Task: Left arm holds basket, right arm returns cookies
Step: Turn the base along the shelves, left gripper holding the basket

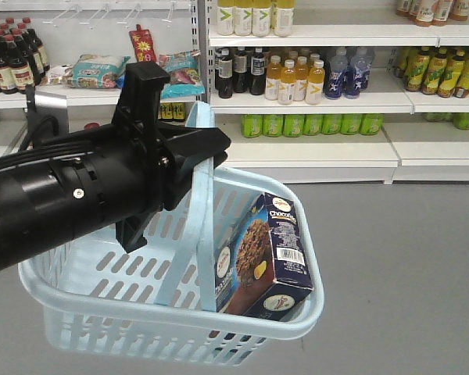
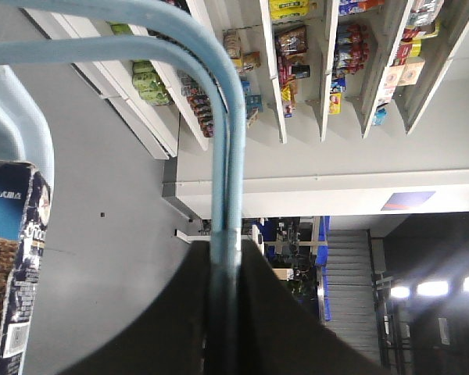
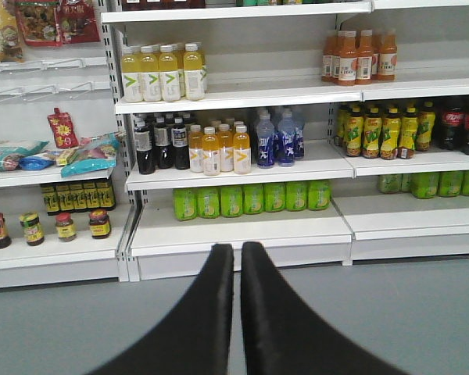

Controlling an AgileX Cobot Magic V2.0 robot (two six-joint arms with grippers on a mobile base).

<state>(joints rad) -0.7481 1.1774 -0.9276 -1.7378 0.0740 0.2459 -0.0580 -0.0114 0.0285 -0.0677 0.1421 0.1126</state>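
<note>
Cookies stand on end, long axis near-vertical, in basket; left gripper clamps handle, right gripper closed

White shelves stocked with drink bottles stand on a grey floor.

The front view looks ahead and slightly down from close behind the basket, past the left arm, to the shelves beyond it. The left wrist view hugs the basket's handle, turned sideways. The right wrist view faces those shelves level. All three share the green bottles.
</note>
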